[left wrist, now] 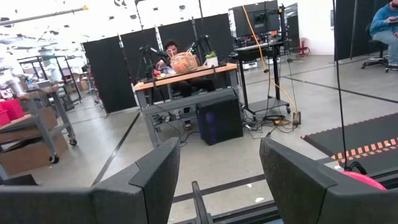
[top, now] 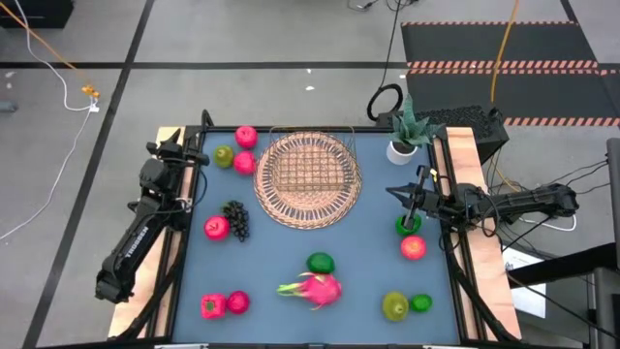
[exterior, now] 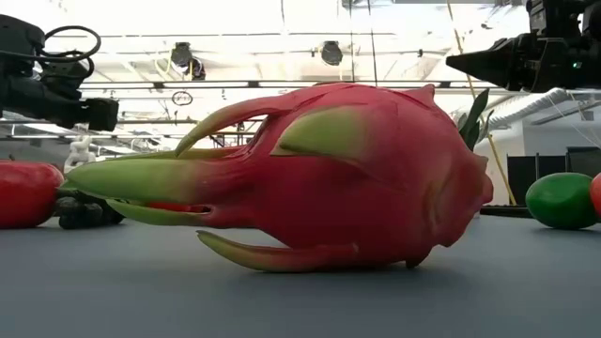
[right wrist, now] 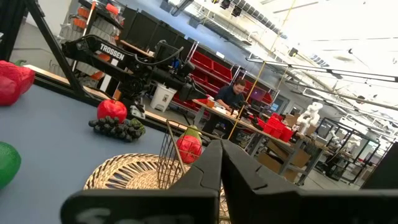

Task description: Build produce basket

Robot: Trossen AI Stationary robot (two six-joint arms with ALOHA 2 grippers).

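Two dark arms flank the blue-topped desk [top: 291, 252], one at each side edge. The left gripper [top: 201, 128] sits at the desk's far left corner with its fingers [left wrist: 155, 171] spread wide apart and nothing between them. The right gripper [top: 395, 194] reaches in from the right edge, just right of the round tan woven wicker basket with its thin wire frame [top: 308, 177]; its fingers [right wrist: 214, 168] are pressed together and hold nothing. The basket lies empty on the far half of the desk. Produce is scattered around it: a pink-red round fruit [top: 246, 136] and a yellow-green pear [top: 224, 156] to its left, a dark purple bunch of grapes [top: 235, 219] beside a red apple, a pink dragon fruit with green tips [top: 315, 288] near the front centre, just behind it a green round fruit [top: 320, 263], and a red apple [top: 414, 247] near the right gripper. A green plant in a white pot [top: 402, 145] stands at the far right corner.
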